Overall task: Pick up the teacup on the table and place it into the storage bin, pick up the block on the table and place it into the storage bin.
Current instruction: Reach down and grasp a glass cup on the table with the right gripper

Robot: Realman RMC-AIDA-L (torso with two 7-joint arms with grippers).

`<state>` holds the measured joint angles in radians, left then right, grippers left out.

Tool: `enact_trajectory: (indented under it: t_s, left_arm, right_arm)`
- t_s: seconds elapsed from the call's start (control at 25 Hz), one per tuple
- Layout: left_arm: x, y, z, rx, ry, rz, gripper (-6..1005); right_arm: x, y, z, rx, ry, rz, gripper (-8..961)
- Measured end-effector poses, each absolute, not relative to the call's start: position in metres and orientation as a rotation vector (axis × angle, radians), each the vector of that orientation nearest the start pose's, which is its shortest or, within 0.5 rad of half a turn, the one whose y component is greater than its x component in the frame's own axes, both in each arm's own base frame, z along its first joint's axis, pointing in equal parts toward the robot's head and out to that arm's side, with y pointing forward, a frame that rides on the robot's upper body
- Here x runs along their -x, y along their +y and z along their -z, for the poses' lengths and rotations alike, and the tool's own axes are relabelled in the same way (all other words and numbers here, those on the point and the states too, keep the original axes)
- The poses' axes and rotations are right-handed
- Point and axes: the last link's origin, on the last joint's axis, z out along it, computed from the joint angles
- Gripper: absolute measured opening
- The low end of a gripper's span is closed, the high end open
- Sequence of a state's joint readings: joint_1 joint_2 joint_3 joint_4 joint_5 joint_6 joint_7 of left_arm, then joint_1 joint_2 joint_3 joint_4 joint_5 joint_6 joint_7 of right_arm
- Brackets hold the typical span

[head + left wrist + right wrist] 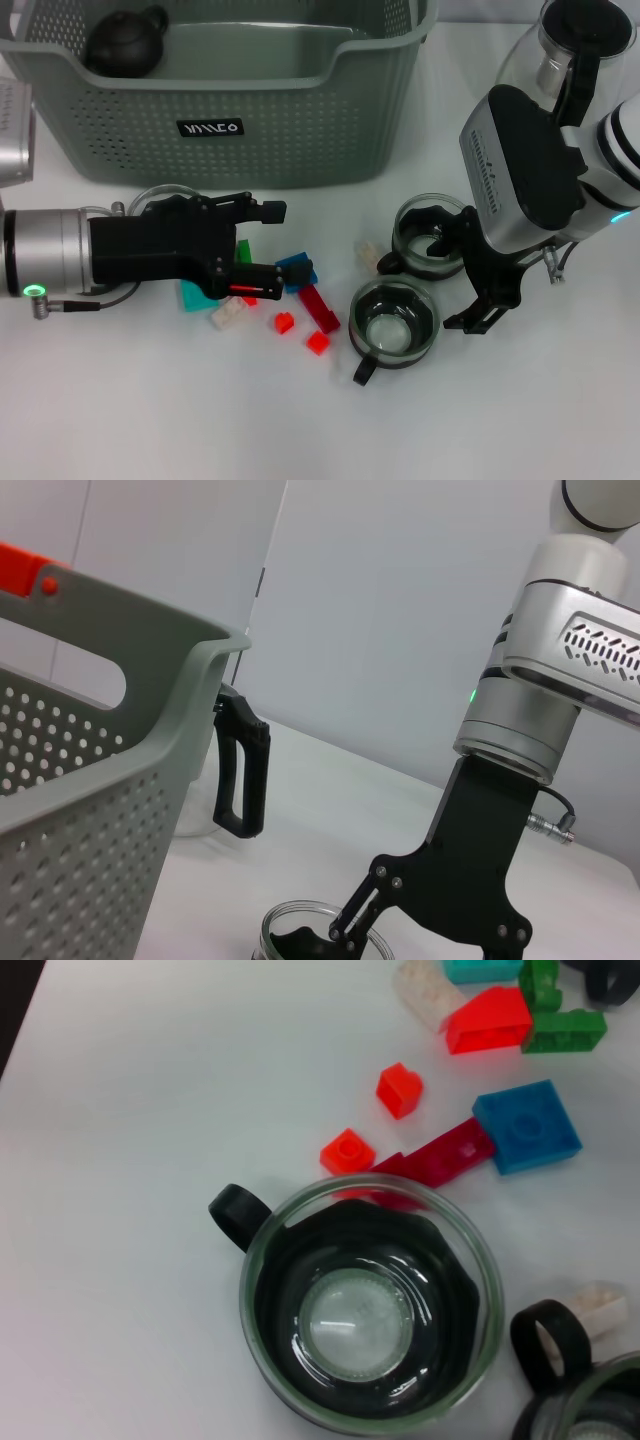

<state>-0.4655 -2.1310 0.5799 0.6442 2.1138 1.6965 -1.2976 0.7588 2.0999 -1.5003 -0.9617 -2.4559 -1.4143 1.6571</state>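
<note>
— What colours do we see on the white counter [150,420]?
— We see a grey-green storage bin [300,130] with perforated sides and a black label lettered white. At its ten o'clock corner sits a black teapot [122,42].
— And the small things?
— Clear glass teacups [395,318] with black handles, a blue block [527,1126], small red blocks [399,1090], a dark red bar [440,1155], green pieces [560,1028] and a teal one [195,296].

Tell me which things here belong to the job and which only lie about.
Job:
- grey-green perforated plastic storage bin
- two glass teacups with black handles
- small coloured plastic blocks
- left hand, right hand

Lying about:
- glass teapot with black handle
- dark round teapot, already inside the bin
</note>
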Motion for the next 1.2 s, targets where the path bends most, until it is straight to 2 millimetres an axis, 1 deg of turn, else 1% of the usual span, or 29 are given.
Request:
enact_trajectory:
  t_s: [0.28, 0.52, 0.72, 1.2]
  left_arm:
    - [0.2756, 0.2856, 0.0174, 2.794, -0.661, 0.784, 920]
    - [0.2762, 0.2853, 0.0172, 2.793, -0.663, 0.783, 920]
    - [0.2766, 0.2854, 0.0165, 2.794, -0.662, 0.782, 920]
    - [0.2787, 0.2821, 0.0156, 2.794, -0.670, 0.785, 920]
  right_arm:
    - [-0.1789, 0.3519, 0.0739, 3.091, -0.245, 0.667, 927]
    - [-0.1806, 0.3514, 0.0759, 3.088, -0.209, 0.724, 716]
    - [-0.1802, 0.3512, 0.0761, 3.090, -0.192, 0.725, 472]
    - [-0.1750, 0.3493, 0.0724, 3.099, -0.146, 0.715, 114]
